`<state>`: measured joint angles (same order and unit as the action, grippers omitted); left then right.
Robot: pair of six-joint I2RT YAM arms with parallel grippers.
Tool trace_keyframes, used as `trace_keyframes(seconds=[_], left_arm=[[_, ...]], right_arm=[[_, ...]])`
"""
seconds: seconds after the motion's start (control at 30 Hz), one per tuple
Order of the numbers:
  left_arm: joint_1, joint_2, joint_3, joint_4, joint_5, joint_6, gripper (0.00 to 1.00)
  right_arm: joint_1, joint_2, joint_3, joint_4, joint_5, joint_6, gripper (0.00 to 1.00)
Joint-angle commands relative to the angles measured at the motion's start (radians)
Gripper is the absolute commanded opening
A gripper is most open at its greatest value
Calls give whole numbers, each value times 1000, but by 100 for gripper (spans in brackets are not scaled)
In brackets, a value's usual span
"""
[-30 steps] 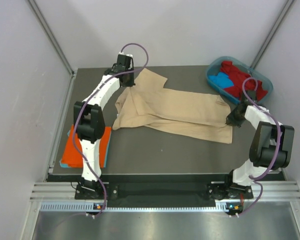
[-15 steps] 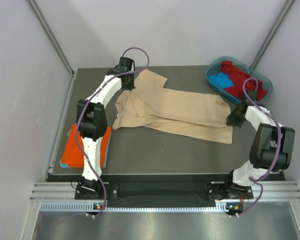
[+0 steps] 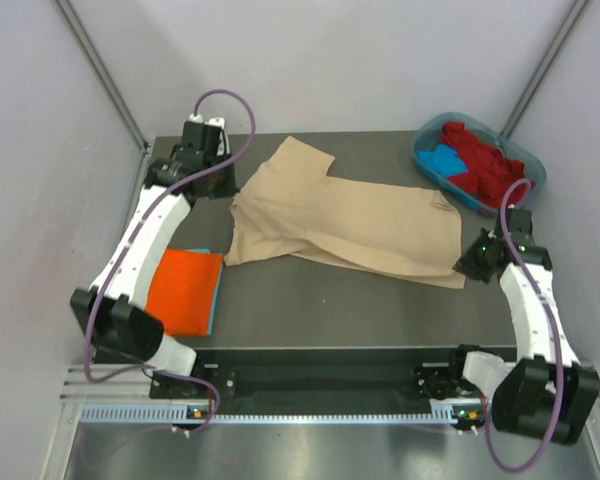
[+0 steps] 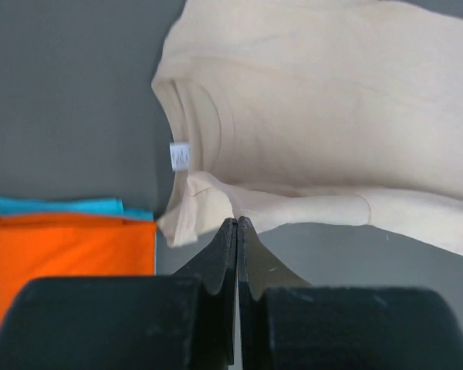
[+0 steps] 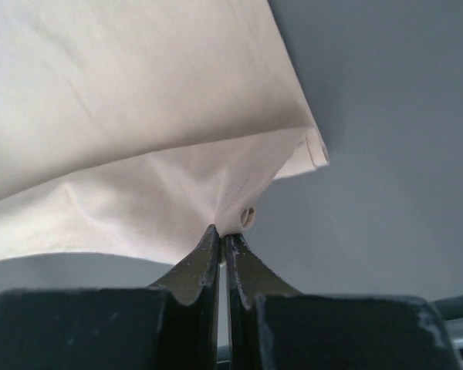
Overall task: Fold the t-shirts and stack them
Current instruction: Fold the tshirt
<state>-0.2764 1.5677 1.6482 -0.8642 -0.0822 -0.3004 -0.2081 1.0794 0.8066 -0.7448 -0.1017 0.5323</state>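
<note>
A beige-tan t-shirt point(image 3: 350, 225) lies spread across the table, and its white neck label point(image 4: 180, 156) shows in the left wrist view. My left gripper point(image 3: 223, 187) is shut on the shirt's left collar edge point(image 4: 216, 139). My right gripper point(image 3: 467, 263) is shut on the shirt's near right corner point(image 5: 239, 208), and the cloth bunches into the tips. A folded orange t-shirt point(image 3: 185, 290) lies on a folded blue one point(image 3: 216, 305) at the near left. It also shows in the left wrist view point(image 4: 62, 262).
A teal-blue oval tub point(image 3: 427, 136) at the far right corner holds a red shirt point(image 3: 485, 155) and a blue shirt point(image 3: 442, 162). White walls close in the table on the left, back and right. The dark table point(image 3: 320, 300) shows in front of the beige shirt.
My left arm has swung out to the left, carrying the beige shirt's collar edge and uncovering the orange stack. My right gripper has shifted slightly nearer, still holding the shirt corner.
</note>
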Motion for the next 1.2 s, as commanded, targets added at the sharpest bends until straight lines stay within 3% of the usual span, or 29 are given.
trace_keyframes(seconds=[0.0, 0.27, 0.67, 0.93, 1.17], left_arm=[[3, -151, -79, -87, 39, -49, 0], [3, -380, -168, -222, 32, -71, 0], [3, -619, -436, -335, 78, -100, 0], [3, -607, -452, -332, 53, -91, 0], [3, -497, -421, -259, 38, -94, 0]], right_arm=[[-14, -135, -4, -105, -38, -22, 0], [-14, -277, -35, -277, -36, -49, 0], [-2, -406, -40, -439, -12, -74, 0], [1, -400, -61, -406, -9, -65, 0], [6, -300, -138, -308, 11, -55, 0]])
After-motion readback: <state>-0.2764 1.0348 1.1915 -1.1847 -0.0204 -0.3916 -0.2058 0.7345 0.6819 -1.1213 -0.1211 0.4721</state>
